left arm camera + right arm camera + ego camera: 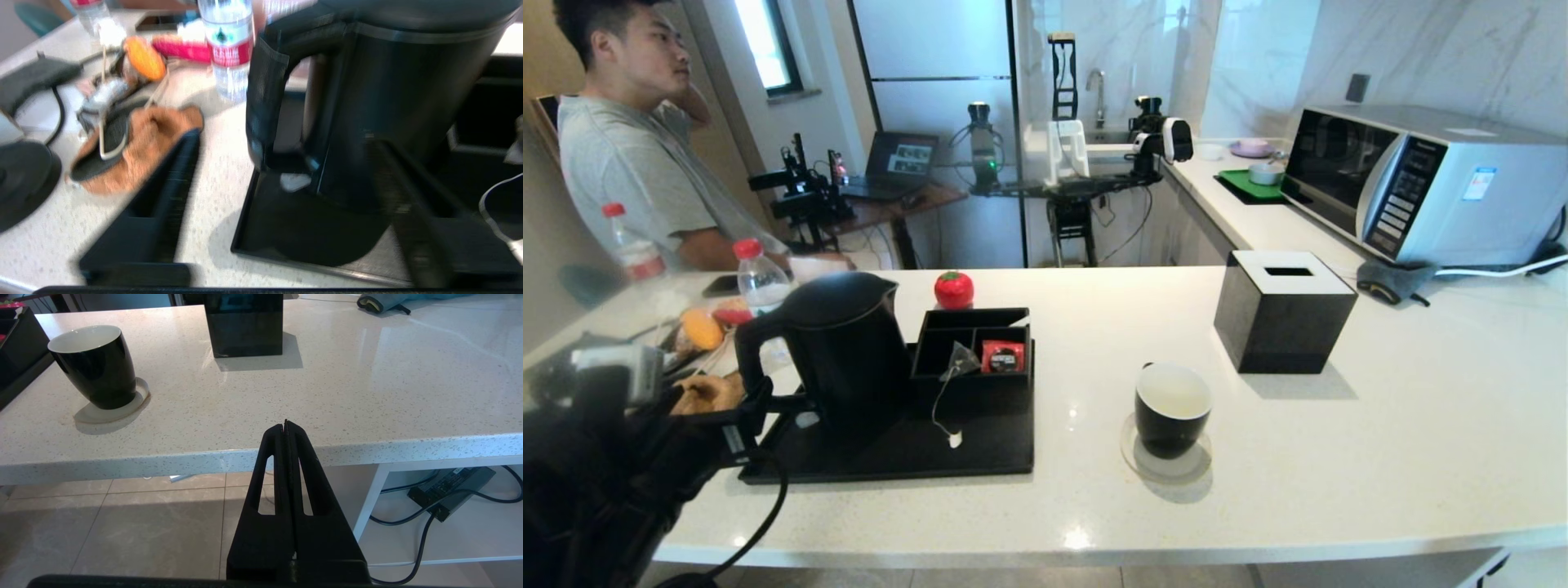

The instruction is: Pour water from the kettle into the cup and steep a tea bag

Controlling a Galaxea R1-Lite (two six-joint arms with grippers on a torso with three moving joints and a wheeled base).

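Head view: left gripper fingers spread wide, level with the black electric kettle handle base, not gripping. Kettle stands on black tray. Right gripper fingers pressed together below the worktop edge.

Setting: kitchen in a home-style flat, doubling as a robot test space. White speckled stone counter with a microwave at far right against marble-look wall panels. Sink tap at the far end. Black tray holds a kettle. Far left: desk with laptop and another robot arm; a man stands by.
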